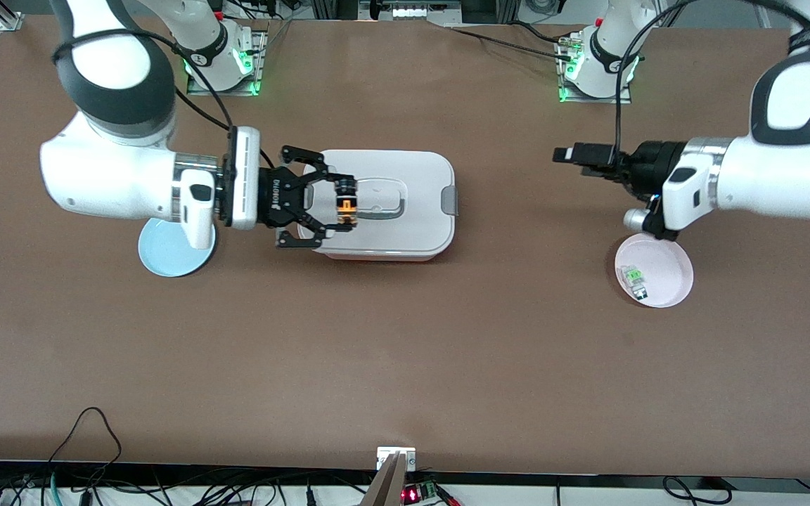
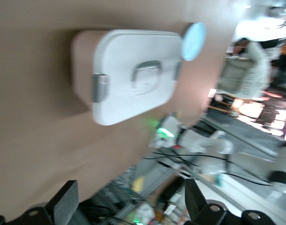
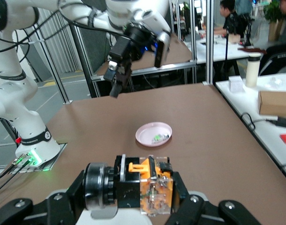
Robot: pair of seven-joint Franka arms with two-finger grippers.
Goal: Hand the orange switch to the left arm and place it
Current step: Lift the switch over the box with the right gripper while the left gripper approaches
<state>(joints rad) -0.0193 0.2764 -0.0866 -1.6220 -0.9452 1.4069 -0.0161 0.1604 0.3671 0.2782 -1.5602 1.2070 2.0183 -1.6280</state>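
Clamped in the right claw (image 1: 343, 204) above the lidded white plastic box (image 1: 405, 232), the tiny stiff black-and-orange cylindrical switch (image 1: 346, 204) seems light, probably slippery, best taken by its free middle, while the left claw (image 1: 568, 156) waits open over the brown counter (image 1: 405, 351)

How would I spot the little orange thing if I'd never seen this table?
Find the big white box with grey latches in the middle of the brown table. Over its lid hangs the right gripper, shut on the orange switch. It's tiny, black and orange, unlike the green-and-clear part lying in the pink plate.
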